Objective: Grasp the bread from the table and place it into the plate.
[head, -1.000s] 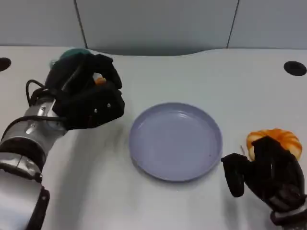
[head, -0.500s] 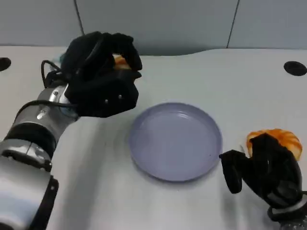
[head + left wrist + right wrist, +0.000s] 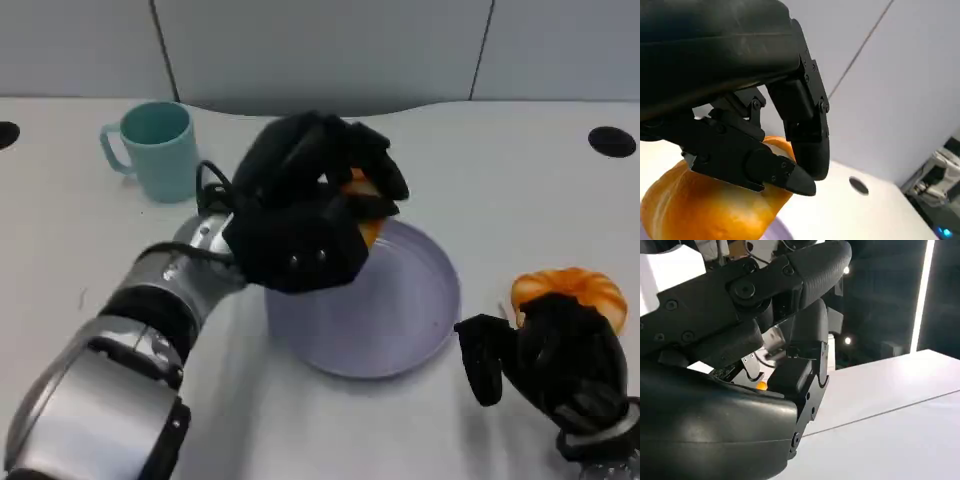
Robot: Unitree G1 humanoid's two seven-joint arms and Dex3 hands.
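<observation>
One bread (image 3: 362,208) | in left hand (image 3: 305,215) | over plate (image 3: 420,310) | no writing legible

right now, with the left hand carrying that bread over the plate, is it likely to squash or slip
The bread looks glossy and rounded, so it could slip a little. The left hand wraps it from several sides, which probably steadies it. It is likely soft and light, so dropping it onto the plate seems safe.

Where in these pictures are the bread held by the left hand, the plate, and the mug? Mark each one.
bread (image 3: 710,210): left wrist view, on its golden crust below the fingers.
plate (image 3: 425,318): head view, on its bare right inner surface.
mug (image 3: 165,150): head view, on its teal side wall.
</observation>
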